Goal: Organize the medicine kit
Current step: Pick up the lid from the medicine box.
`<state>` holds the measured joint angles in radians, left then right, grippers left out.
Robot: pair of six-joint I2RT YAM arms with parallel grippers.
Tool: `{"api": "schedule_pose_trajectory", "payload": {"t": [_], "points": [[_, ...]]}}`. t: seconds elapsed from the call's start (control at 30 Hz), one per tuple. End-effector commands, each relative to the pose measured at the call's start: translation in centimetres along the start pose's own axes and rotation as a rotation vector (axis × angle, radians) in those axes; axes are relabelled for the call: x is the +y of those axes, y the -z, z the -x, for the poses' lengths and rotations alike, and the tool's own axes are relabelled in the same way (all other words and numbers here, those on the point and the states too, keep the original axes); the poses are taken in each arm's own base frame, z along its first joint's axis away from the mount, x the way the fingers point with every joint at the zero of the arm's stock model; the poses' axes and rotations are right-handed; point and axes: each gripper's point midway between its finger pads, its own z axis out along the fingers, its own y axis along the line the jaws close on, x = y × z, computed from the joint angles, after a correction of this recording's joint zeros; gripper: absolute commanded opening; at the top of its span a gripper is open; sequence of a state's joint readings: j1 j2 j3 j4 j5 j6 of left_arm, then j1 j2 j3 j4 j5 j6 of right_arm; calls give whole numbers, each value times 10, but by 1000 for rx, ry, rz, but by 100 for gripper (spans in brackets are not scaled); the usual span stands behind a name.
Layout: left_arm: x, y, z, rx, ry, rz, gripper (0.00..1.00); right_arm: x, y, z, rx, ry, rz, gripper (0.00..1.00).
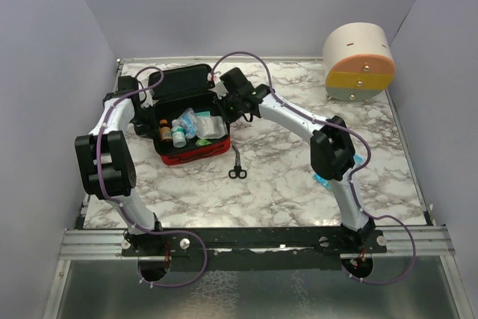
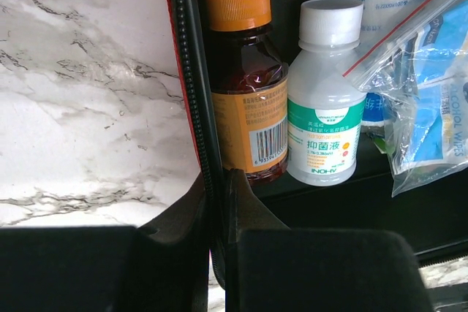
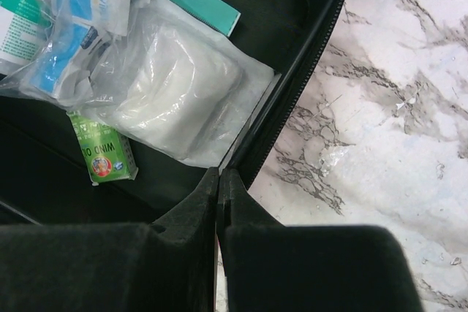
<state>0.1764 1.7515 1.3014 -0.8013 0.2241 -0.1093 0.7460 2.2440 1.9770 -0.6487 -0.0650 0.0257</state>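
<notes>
Currently: marble table (image 1: pixel 299 177), medicine kit (image 1: pixel 196 155) lying open left of centre between the two wrists, lid folded back on the side away from the arm bases. Round drawer container (image 1: pixel 358 61) sits at the far right corner, well apart. Left gripper (image 2: pixel 218 199): fingers pinched together on the kit's left wall, zipper rim running down between them. Right gripper (image 3: pixel 219 180): likewise clamped, on the right wall at the zipper edge. Contents, loose: sealed gauze packet (image 3: pixel 175 96); zip bag of wipes (image 2: pixel 431 85); brown bottle (image 2: pixel 245 100) with orange cap on its side just beside white bottle (image 2: pixel 325 122); small green box (image 3: pixel 102 155) at the gauze's edge. Scissors (image 1: pixel 237 172) lie on the marble just in front of the kit, outside it. Handling judgement: fabric shell, semi-stiff, probably light; a wall would likely flex under a one-sided pull, so a rim pinch on opposite walls looks the sound hold. Bottles may roll if the case tilts; plastic bags look slippery.
</notes>
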Motion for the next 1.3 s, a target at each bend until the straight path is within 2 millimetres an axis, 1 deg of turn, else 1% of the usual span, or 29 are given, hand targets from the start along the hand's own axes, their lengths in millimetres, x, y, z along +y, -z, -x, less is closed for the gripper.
{"api": "schedule_pose_trajectory", "payload": {"t": [0.0, 0.2, 0.37, 0.43, 0.7, 0.93, 1.1, 1.17, 1.27], "points": [[17, 6, -14, 57, -116, 38, 0, 3, -7, -105, 333, -24, -13, 1], [19, 10, -27, 80, -152, 37, 0, 18, 2, -127, 375, -38, 8, 1], [22, 10, -41, 120, -171, 42, 0, 29, 9, -138, 401, -45, 23, 1], [20, 18, -42, 105, -181, 39, 0, 34, 12, -141, 410, -45, 30, 1], [20, 31, -64, 119, -216, 33, 0, 50, 27, -156, 441, -51, 46, 1], [17, 35, -63, 105, -227, 25, 0, 65, 42, -180, 487, -65, 57, 1], [16, 37, -62, 104, -234, 17, 0, 70, 48, -194, 510, -72, 55, 1], [16, 36, -63, 106, -234, 16, 0, 70, 47, -195, 510, -73, 50, 1], [16, 37, -63, 105, -234, 15, 0, 69, 44, -192, 506, -72, 44, 1]]}}
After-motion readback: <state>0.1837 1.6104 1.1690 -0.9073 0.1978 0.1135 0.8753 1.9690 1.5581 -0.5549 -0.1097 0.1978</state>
